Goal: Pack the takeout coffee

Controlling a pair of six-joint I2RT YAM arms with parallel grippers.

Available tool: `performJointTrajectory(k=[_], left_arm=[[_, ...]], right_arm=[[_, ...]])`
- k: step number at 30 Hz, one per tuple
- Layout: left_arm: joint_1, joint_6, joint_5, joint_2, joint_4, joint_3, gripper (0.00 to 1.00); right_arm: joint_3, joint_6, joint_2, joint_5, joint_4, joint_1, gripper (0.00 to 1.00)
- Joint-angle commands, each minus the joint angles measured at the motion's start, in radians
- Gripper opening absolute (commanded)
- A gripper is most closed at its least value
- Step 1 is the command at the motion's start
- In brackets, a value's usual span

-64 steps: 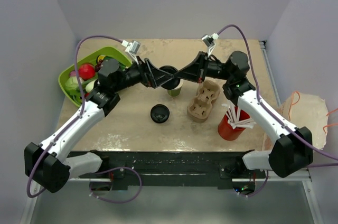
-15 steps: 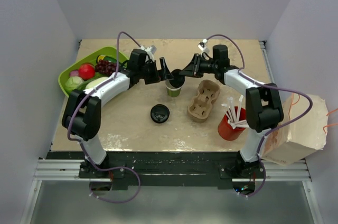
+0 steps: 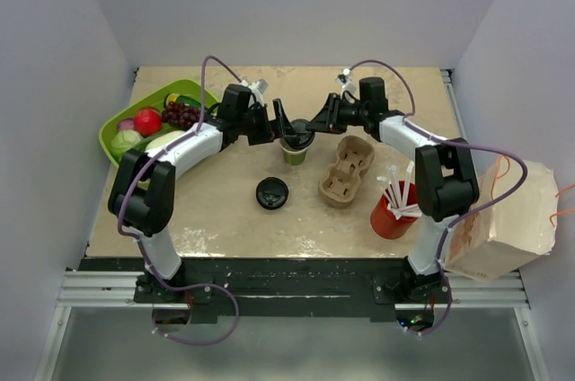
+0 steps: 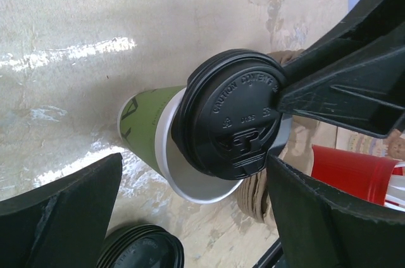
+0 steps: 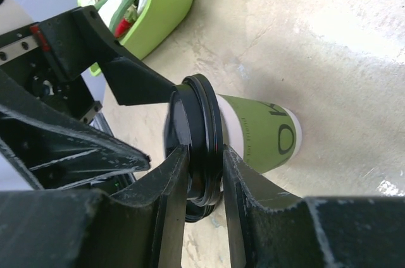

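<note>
Likely light and crushable, the cup (image 4: 147,124) wants a gentle mid-wall hold from the spread left gripper (image 4: 196,211); the right gripper (image 5: 202,154) is letting go of its tilted lid (image 4: 234,113).

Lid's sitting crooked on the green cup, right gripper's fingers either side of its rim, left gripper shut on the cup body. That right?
No: the left gripper is open, not shut on the green cup. The left wrist view shows its fingers spread wide, clear of the cup. The rest stands: black lid crooked, right gripper at its rim.
</note>
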Motion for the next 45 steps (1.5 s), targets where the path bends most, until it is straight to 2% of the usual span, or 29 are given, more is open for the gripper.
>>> performJointTrajectory(k=[1,12,28,33,41,45], left_arm=[[0.006,-0.038,0.051,0.014,0.034,0.039,0.99],[0.006,-0.119,0.057,0.023,0.046,0.016,0.91],[0.006,-0.133,0.005,-0.004,-0.008,0.0,0.87],[0.006,-0.131,-0.001,-0.009,-0.009,-0.007,0.83],[0.006,-0.137,0.022,-0.012,0.015,-0.026,0.71],[0.006,-0.145,0.039,-0.018,0.026,-0.032,0.66]], right_arm=[[0.042,-0.031,0.022,0.012,-0.009,-0.001,0.31],[0.054,-0.086,0.008,0.001,-0.074,0.014,0.35],[0.036,-0.087,-0.058,-0.001,-0.088,0.053,0.45],[0.048,-0.088,-0.05,0.042,-0.106,0.074,0.46],[0.062,-0.137,-0.047,0.18,-0.184,0.088,0.47],[0.054,-0.133,-0.047,0.168,-0.181,0.092,0.48]])
